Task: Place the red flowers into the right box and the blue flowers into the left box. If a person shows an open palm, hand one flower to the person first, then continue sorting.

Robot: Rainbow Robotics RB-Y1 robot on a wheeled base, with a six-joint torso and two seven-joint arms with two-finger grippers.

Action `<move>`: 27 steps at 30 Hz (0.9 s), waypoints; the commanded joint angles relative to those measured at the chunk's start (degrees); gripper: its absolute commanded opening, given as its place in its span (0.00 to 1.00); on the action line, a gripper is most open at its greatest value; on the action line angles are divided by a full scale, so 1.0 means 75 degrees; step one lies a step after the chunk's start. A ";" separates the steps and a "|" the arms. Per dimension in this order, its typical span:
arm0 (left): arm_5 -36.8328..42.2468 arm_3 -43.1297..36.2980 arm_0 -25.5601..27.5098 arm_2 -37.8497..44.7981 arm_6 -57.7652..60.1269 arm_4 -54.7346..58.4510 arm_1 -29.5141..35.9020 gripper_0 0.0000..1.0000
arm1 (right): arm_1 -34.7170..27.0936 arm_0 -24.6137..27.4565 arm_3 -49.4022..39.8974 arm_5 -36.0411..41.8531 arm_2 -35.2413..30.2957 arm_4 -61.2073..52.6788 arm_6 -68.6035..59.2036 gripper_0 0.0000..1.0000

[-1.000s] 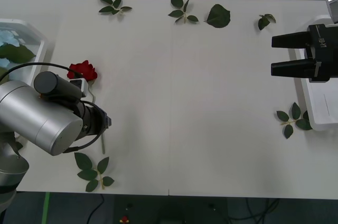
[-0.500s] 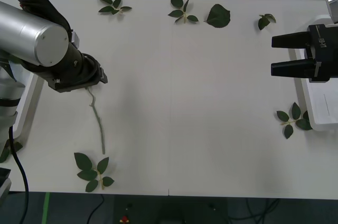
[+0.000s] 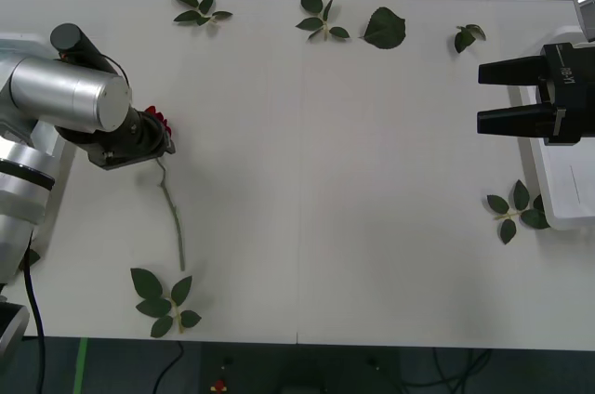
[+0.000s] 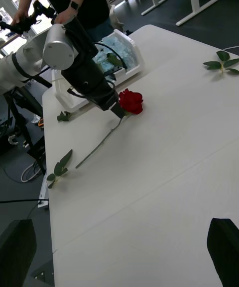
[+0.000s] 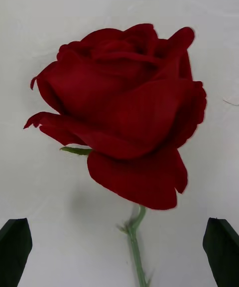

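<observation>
Front view: your left gripper [image 3: 158, 134] sits at the left of the frame, right over the rose [image 3: 155, 120], and the arm covers nearly all of the bud. Only a sliver of red peeks out beside the wrist. The stem [image 3: 173, 217] runs down and slightly to the right, flat on the table [image 3: 372, 180]. The left box [image 3: 28, 41] is almost wholly hidden behind the arm. Your right gripper [image 3: 502, 95] waits at the right edge, fingers apart, over the right box [image 3: 562, 180], which the frame cuts off.

Right wrist view: you see the left gripper [image 4: 117, 110] in the upper left, its tip touching or just beside the rose [image 4: 131, 101]. From here you cannot tell which. The left box [image 4: 132, 65] behind it holds blue flowers [image 4: 107, 55]. The right arm's own black fingers [image 4: 221, 247] stand wide at the lower corners, empty.

Left wrist view: the rose [image 5: 119, 113] lies centred between the spread fingers [image 5: 15, 242], with nothing clamped yet. The risk, as I judge it: if you close this high you pinch soft petals, and the bud may slip or crush. Lower, you could miss the thin stem [image 5: 134, 247], which the frame cuts off at the bottom. And this red one belongs in the far box, so a drop into the near one would be wrong.
</observation>
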 commanded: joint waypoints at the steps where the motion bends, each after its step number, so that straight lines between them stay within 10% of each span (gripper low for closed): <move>1: -0.0514 0.0229 -0.0134 -0.0233 0.0012 -0.0278 -0.0230 1.00 | -0.0168 0.0080 -0.0090 0.0025 -0.0036 -0.0095 0.0200 1.00; 27: -0.0737 0.0335 0.0487 -0.1089 0.0270 0.0226 -0.0207 1.00 | -0.0168 0.0080 -0.0090 0.0001 -0.0036 -0.0095 0.0200 1.00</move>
